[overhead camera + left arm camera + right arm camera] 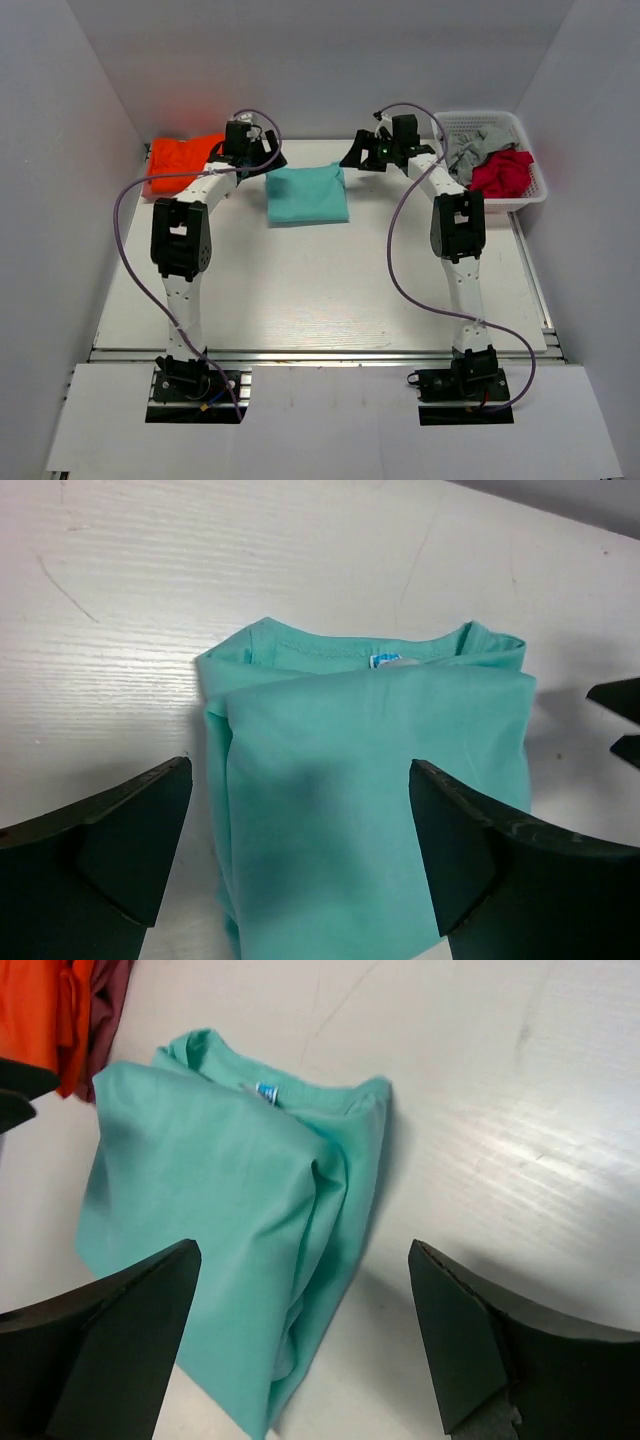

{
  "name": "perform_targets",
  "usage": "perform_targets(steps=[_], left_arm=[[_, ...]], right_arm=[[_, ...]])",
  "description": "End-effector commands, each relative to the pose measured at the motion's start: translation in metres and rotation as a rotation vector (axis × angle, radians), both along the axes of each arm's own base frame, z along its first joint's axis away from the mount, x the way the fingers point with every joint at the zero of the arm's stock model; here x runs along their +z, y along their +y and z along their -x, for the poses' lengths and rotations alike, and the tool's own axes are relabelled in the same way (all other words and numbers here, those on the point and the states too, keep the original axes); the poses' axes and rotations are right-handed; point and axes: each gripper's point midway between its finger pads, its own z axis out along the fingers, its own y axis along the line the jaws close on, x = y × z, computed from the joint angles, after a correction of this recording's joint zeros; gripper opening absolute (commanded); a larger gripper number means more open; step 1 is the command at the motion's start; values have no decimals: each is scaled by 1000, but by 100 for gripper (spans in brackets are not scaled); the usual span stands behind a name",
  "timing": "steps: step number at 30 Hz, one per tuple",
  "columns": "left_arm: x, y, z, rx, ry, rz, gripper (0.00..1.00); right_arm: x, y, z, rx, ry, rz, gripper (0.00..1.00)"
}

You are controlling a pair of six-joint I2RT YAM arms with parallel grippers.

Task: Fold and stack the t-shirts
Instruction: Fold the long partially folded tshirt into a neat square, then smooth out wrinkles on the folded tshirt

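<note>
Top external: folded teal t-shirt [307, 195] between left tool [272, 160], right tool [353, 153], ungripped.

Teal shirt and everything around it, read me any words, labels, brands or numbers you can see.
The neck tag inside the collar of the teal t-shirt: blue and white, print too small to read.
No other text shows in any view.

Mint-teal t-shirt [220, 1220] lies folded on the white worktop [500, 1110], collar and blue label [266, 1091] at its far edge. Orange t-shirt [35, 1010] at upper left, dark red cloth [108, 1000] touching it. Right pincer [303, 1260] spread wide, gripping nothing.
</note>
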Motion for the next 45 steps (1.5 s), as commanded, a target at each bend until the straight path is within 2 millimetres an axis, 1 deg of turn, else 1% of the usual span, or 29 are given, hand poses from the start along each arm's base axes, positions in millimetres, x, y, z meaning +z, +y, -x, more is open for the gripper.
perform_targets(steps=[1,2,3,4,5,6,8,11,16,18,21,22,24,25,29,30,31,32,33,34,35,36,37,38,39,40,41,42,45], left_arm=[[64,-7,-13,-88,-147,18,100],[71,-10,-13,-110,-174,24,100],[72,-11,-9,-118,-171,29,100],[67,-10,-6,-129,-172,11,100],[66,-18,-1,-157,-171,9,100],[64,-20,5,-171,-168,17,100],[53,-37,16,-259,-160,52,100],[46,-42,25,-287,-142,80,100],[8,-48,33,-315,-61,111,100],[-16,-50,40,-326,-3,128,100],[-39,-52,51,-334,64,146,100],[-47,-53,60,-346,96,156,100],[-68,-52,77,-357,152,166,100],[-69,-51,83,-357,153,166,100],[-91,-49,134,-395,245,205,100],[-79,-54,145,-422,227,216,100],[-91,-55,176,-453,274,227,100],[-90,-53,186,-454,273,227,100],[-87,-61,204,-482,281,223,100],[-80,-61,232,-512,289,225,100],[-76,-62,250,-530,307,229,100],[-71,-69,270,-564,320,231,100],[-54,-67,292,-597,288,231,100],[-46,-67,307,-610,285,229,100],[-37,-68,317,-624,259,217,100],[-30,-63,323,-606,242,210,100],[0,-63,323,-607,141,198,100],[3,-52,319,-546,120,148,100],[24,-32,302,-396,34,80,100]], right_arm=[[108,-6,-30,-64,-363,28,90],[95,-7,-22,-63,-341,37,90],[131,-9,-10,-62,-390,21,90],[112,-12,-1,-63,-342,32,90],[96,-11,10,-54,-298,43,90],[107,-8,20,-27,-312,33,90],[85,7,43,45,-227,40,90],[68,30,65,112,-171,41,90],[40,59,88,174,-106,-18,90],[19,66,97,192,-45,-34,90],[-10,69,108,210,40,-31,90],[-14,68,110,215,40,-27,90],[-37,65,128,222,97,-10,90],[-51,60,138,220,140,1,90],[-71,51,186,252,201,17,90],[-84,41,216,264,254,36,90],[-76,39,225,272,241,39,90],[-76,38,236,279,249,44,90],[-74,33,257,288,263,48,90],[-72,28,280,301,277,56,90],[-71,28,293,316,281,60,90],[-66,20,317,331,304,61,90],[-62,16,339,355,303,69,90],[-70,6,367,368,371,101,90],[-40,5,368,363,269,92,90],[-47,-4,379,343,271,138,90],[-48,-15,378,294,270,191,90],[-20,-16,373,272,180,171,90],[7,-25,354,194,59,212,90]])
